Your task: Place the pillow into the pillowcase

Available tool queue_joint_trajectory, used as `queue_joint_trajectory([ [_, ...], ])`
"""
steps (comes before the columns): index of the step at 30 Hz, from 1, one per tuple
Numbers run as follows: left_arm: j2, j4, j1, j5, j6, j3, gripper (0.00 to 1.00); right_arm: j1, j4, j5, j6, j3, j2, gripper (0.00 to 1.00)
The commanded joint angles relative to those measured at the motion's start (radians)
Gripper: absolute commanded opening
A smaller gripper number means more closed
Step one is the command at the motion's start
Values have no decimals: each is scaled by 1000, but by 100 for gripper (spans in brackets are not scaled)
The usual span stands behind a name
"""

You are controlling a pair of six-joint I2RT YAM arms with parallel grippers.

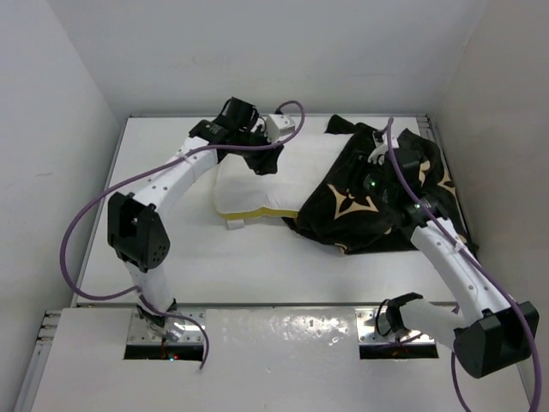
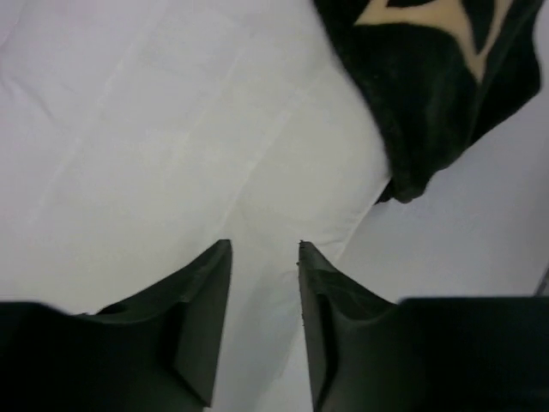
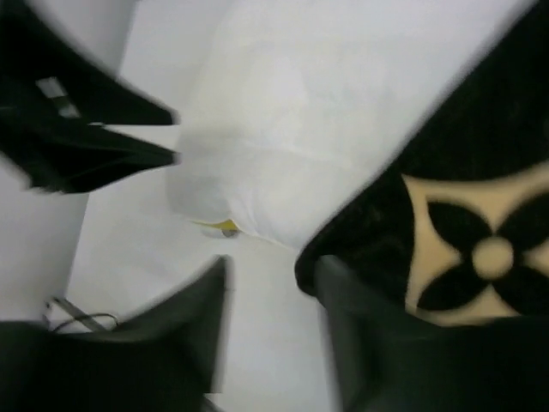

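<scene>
The pillow (image 1: 249,178) lies left-to-right at mid-table, its right end tucked into the pillowcase (image 1: 360,219), directly under the parted left gripper (image 2: 263,249), while the right gripper (image 3: 270,268), also parted, hangs by the case's mouth.

I record one white table (image 1: 257,266), seen from above. Two items lie directly on it. The pillow (image 1: 257,189), white, lies towards the far centre, with its yellow band (image 1: 257,212) running along its near edge. The pillowcase (image 1: 369,210), black with tan motifs, lies crumpled on the right half of the table. Its left edge overlaps the pillow's right end. A small pale scrap (image 1: 235,225), possibly a label, lies just beside the pillow's near left corner. I cannot resolve it further.
</scene>
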Motion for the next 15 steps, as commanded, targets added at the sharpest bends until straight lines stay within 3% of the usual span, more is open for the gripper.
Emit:
queue_joint_trajectory([
  [1,-40,-112,83,94,-1,31,33,29,-218,214,88,-39,1,61],
  [2,-38,-132,120,121,45,26,32,52,-234,244,113,-81,-10,80],
  [3,-41,-193,185,140,108,25,36,95,-251,365,162,-108,-22,99],
  [4,-49,-215,200,103,198,13,42,109,-275,415,189,-134,-42,99],
  [5,-88,-221,204,41,381,-70,54,115,-291,451,216,-185,-52,99],
  [6,-116,-174,191,-116,453,-143,59,99,-294,506,251,-213,-59,99],
  [7,-153,-131,181,-183,519,-217,68,77,-274,521,260,-233,-65,99],
  [8,-217,-72,175,-226,609,-377,99,56,-254,523,259,-251,-67,99],
  [11,-264,128,171,-277,685,-556,100,-3,-196,549,210,-187,-3,99],
  [15,-248,263,125,-257,656,-612,100,-92,-213,528,125,-81,152,99],
])
